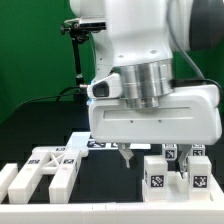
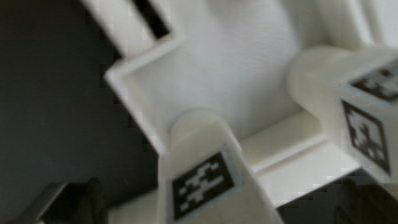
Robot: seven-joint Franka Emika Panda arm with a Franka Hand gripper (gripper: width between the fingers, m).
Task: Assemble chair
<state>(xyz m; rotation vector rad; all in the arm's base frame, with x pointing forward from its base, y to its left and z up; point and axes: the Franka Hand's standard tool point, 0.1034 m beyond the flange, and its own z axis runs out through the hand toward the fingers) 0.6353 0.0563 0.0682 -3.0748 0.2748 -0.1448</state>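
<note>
Claw point(image 1: 154, 158) at lower right of the exterior view, jaws spread wide, gripping nothing. Chair point(image 1: 157, 180) in loose tagged white pieces along bottom edge, directly beneath.

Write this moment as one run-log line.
chair parts: two groups on table | gripper: low between them | jaws: open

A robotics lab: a green backdrop curtain point(image 1: 30, 70) behind a black counter point(image 1: 103, 168), a white robot arm point(image 1: 150, 45) over it, and white blocks point(image 1: 156, 176) bearing printed tag markers.
</note>
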